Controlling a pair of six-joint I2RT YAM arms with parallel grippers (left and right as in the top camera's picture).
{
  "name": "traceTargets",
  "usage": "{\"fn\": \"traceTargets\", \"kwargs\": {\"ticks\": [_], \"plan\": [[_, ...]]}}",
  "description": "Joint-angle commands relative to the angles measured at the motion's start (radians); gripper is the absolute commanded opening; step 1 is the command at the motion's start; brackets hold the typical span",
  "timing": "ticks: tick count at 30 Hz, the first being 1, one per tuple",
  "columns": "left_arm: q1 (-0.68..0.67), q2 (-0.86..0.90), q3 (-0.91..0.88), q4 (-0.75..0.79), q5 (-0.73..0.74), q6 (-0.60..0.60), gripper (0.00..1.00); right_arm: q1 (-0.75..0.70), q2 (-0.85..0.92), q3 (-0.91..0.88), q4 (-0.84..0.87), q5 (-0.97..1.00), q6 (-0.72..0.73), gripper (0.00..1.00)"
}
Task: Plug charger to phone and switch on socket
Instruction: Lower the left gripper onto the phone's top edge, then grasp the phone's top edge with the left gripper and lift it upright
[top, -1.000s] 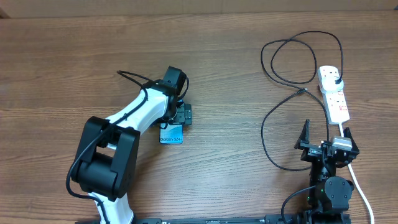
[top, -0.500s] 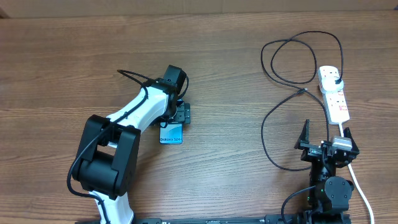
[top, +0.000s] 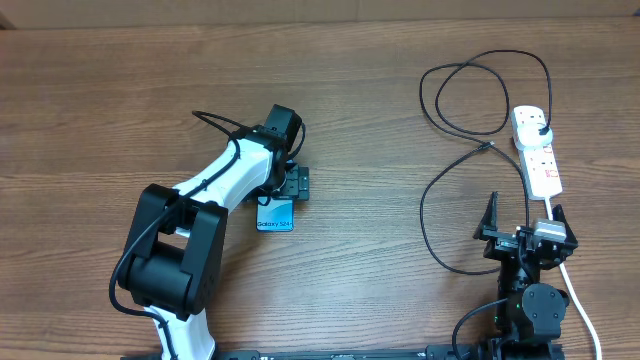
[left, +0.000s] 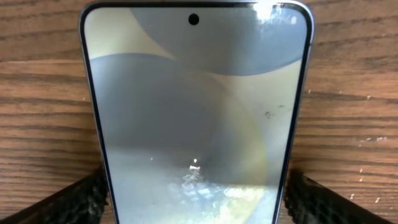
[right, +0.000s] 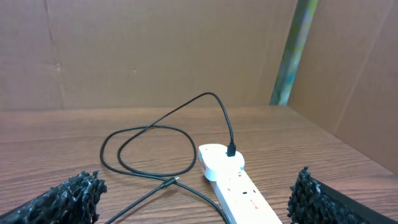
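Phone (top: 275, 218) partly hidden under left fingers (left: 76, 201)

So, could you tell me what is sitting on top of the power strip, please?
A white adapter is plugged into the power strip's far end, its cable looping away. The outlet beneath it is covered.
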Motion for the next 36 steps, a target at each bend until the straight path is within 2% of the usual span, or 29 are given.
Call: {"fn": "traceTargets", "kwargs": {"ticks": [1,4,12,15,25,36], "plan": [[-0.008,0.102,-0.063,-0.013,0.158,-0.020,0.90,0.004,-0.010,-0.011,0.006,-0.001,-0.008,1.00],[-0.008,0.102,-0.062,-0.017,0.158,-0.023,0.84,0.004,-0.010,-0.011,0.006,-0.001,-0.008,1.00],[-0.008,0.101,-0.061,-0.021,0.159,-0.023,0.81,0.004,-0.010,-0.011,0.007,-0.001,-0.008,1.00],[-0.007,0.101,-0.052,-0.036,0.166,-0.023,0.76,0.004,-0.010,-0.011,0.006,-0.001,-0.008,1.00],[-0.007,0.101,0.028,-0.115,0.171,-0.038,0.67,0.004,-0.010,-0.011,0.007,-0.001,-0.008,1.00],[-0.007,0.101,0.146,-0.228,0.351,-0.042,0.65,0.004,-0.010,-0.011,0.007,-0.001,-0.008,1.00]]}}
